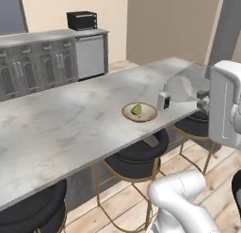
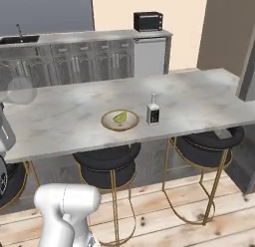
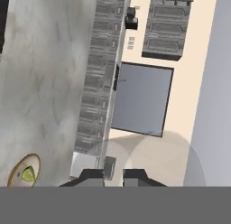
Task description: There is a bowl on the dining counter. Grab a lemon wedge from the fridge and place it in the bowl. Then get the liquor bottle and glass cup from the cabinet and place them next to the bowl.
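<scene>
On the dining counter [image 2: 74,116], the bowl [image 2: 119,120] holds a lemon wedge [image 2: 120,117].

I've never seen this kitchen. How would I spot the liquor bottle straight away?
Find the long grey marble dining counter with black stools tucked under it. Near its front edge sits a shallow tan bowl holding a green lemon wedge. The liquor bottle stands upright just beside that bowl: small, pale, with a dark label and thin neck, the only tall thing there.
</scene>
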Controlling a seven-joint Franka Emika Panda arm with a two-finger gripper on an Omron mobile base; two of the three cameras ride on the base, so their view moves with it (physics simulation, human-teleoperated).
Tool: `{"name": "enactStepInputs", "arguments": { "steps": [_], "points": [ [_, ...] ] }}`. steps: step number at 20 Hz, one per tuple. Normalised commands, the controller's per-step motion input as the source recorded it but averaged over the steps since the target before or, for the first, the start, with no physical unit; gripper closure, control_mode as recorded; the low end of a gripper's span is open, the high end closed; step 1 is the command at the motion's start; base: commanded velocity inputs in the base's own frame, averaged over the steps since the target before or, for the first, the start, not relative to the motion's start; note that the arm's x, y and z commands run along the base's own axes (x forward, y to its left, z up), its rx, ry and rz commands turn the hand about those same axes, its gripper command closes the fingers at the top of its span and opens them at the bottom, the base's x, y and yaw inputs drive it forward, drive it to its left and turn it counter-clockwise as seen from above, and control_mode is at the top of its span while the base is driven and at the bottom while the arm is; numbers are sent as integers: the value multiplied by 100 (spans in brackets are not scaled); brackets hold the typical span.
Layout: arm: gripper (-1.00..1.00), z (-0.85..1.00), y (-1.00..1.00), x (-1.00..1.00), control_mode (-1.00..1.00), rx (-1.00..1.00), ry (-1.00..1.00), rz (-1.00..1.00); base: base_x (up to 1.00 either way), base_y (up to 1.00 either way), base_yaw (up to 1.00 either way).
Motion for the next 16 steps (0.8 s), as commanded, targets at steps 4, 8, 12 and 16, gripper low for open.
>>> {"name": "enactStepInputs", "arguments": {
  "steps": [4, 8, 12, 16],
  "points": [
    [100, 0, 0, 0, 100, 0, 0, 0, 70, -35, 48],
    [100, 0, 0, 0, 100, 0, 0, 0, 99, -8, 33],
    [100, 0, 0, 0, 100, 0, 0, 0, 100, -10, 30],
    [100, 0, 0, 0, 100, 0, 0, 0, 100, 0, 31]
  ]
}}
